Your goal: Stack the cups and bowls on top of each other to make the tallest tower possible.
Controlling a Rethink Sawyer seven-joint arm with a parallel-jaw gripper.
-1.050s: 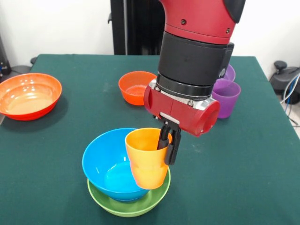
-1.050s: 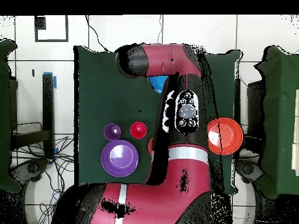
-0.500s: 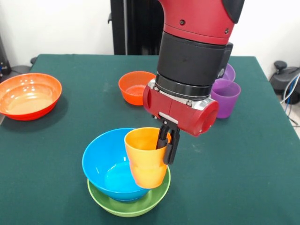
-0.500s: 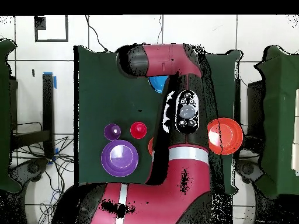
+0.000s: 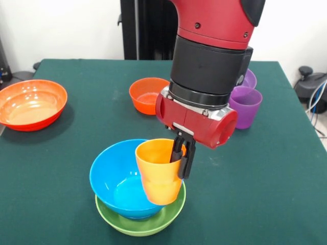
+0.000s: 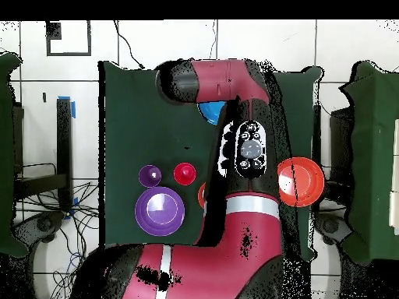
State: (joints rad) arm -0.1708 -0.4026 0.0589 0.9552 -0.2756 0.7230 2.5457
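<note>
Gripper pinches the glossy, waisted orange cup's rim, seemingly above the light blue bowl.

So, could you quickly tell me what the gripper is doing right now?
Gripper: shut on the orange cup, pinching its rim and holding it over the blue bowl.

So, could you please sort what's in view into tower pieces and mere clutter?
Job:
orange cup in the gripper
light blue bowl
lime green bowl
small orange bowl
wide orange-red bowl
purple cup
red cup
wide purple bowl

Lying about:
cables
</note>
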